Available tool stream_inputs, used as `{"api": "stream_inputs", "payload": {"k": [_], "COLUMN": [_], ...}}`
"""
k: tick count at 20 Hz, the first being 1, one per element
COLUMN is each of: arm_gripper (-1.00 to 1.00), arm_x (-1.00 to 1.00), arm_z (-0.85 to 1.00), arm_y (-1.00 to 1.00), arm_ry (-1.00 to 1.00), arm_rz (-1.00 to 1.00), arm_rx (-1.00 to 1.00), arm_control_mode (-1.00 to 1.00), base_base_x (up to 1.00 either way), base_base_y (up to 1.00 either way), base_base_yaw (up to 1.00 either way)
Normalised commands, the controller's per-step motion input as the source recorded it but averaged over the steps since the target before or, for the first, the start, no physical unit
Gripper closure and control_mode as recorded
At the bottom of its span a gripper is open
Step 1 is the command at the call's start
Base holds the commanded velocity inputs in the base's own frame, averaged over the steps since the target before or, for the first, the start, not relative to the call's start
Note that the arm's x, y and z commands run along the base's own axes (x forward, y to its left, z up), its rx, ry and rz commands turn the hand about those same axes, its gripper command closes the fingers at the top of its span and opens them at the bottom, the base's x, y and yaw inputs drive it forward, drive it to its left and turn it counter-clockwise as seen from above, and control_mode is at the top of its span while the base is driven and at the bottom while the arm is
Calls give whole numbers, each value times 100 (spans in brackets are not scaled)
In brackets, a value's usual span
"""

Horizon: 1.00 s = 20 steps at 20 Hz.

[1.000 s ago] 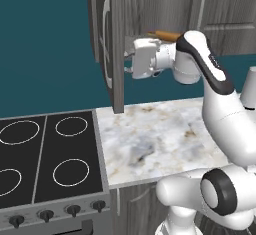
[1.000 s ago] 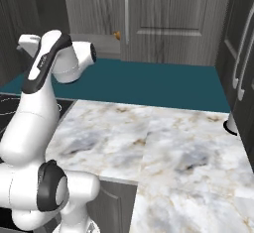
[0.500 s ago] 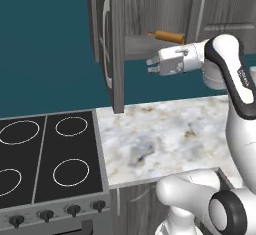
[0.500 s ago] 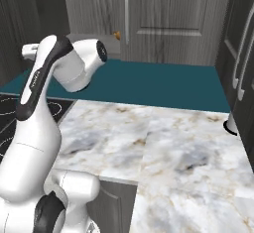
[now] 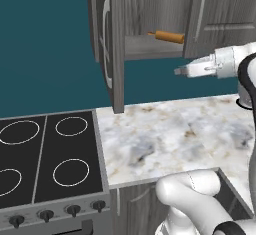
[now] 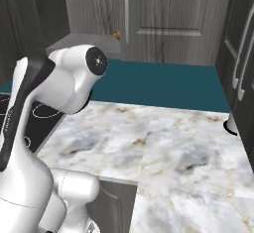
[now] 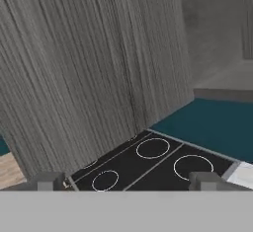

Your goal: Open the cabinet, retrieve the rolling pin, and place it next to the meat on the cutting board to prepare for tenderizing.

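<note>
The cabinet [image 5: 150, 9] (left door swung open) holds the rolling pin [image 5: 167, 37] on its shelf; the claw [image 7: 126, 180] is spread, empty.

1. You see a grey wood-grain wall cabinet [image 5: 118, 39] with slim silver bar handles [image 5: 200, 6]; its open door fills much of the hand view with streaked grey grain.
2. The small orange-brown wooden rolling pin [image 5: 167, 37] stands out warm against the grey shelf.
3. The back wall [image 5: 45, 49] is flat deep teal.
4. The counter [image 5: 180, 134] is white marble veined in grey and tan.
5. The cooktop [image 5: 50, 159] is black with thin white rings.
6. The arm [image 6: 59, 86] is white with dark joints.
</note>
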Motion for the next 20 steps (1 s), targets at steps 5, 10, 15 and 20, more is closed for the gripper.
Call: {"api": "stream_inputs", "payload": {"k": [5, 10, 15, 20], "arm_gripper": [-100, -100, -100, -100], "arm_x": [-60, -45, -36, -28], "arm_z": [23, 29, 31, 26], "arm_y": [-40, -38, -39, -41], "arm_ry": [-28, -29, -28, -32], "arm_rz": [-24, -24, -23, -18], "arm_rx": [-16, -18, -19, -17], "arm_control_mode": [-100, -100, -100, -100], "base_base_x": [0, 0, 0, 0], "base_base_y": [0, 0, 0, 0], "base_base_yaw": [0, 0, 0, 0]}}
